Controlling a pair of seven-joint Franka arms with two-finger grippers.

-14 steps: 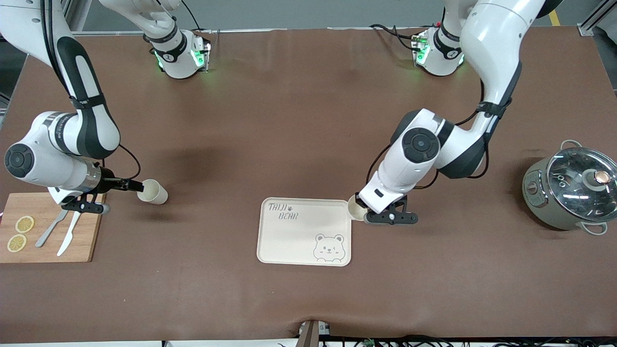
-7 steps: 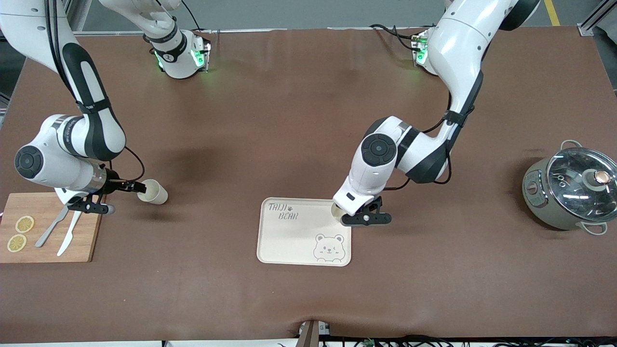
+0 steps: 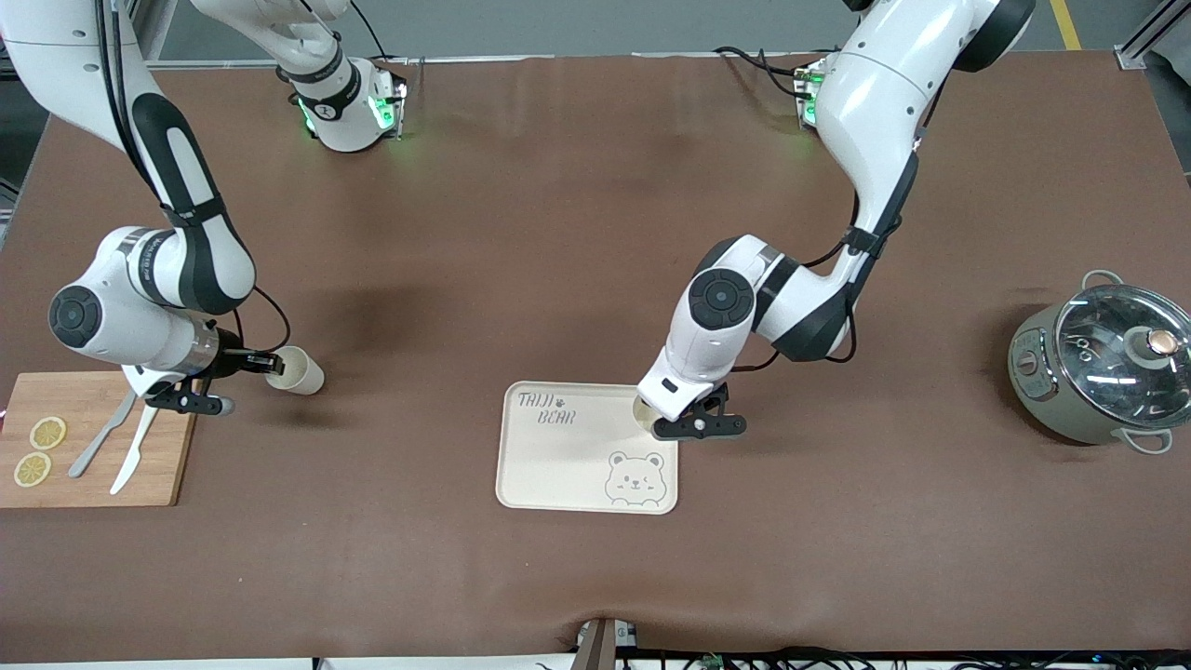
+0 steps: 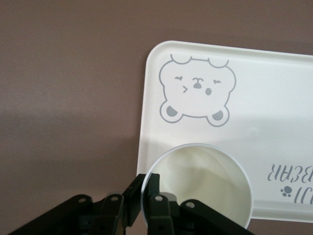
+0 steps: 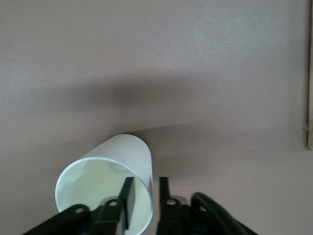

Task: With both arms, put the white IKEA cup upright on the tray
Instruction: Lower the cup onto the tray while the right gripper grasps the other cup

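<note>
Brown mat [image 3: 558,233] covered the table. Cream tray [image 3: 568,465] with grey bear and "TAIJI BEAR" print lay near the front camera. Left gripper [image 3: 677,417] was clamped on the rim of a white cup [image 4: 205,186], upright over the tray's corner. Right gripper [image 3: 265,365] straddled the wall of a second cup [image 3: 298,370] lying tipped beside the cutting board [image 3: 102,465], fingers narrow; a firm grip wasn't clear.

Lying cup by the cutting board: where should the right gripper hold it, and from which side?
Take the rim wall, probably. The lying cup rests on its side beside the cutting board, its open mouth facing the right gripper. Coming from the mouth end, one finger goes inside and the other stays outside; they already straddle the thin wall.
</note>
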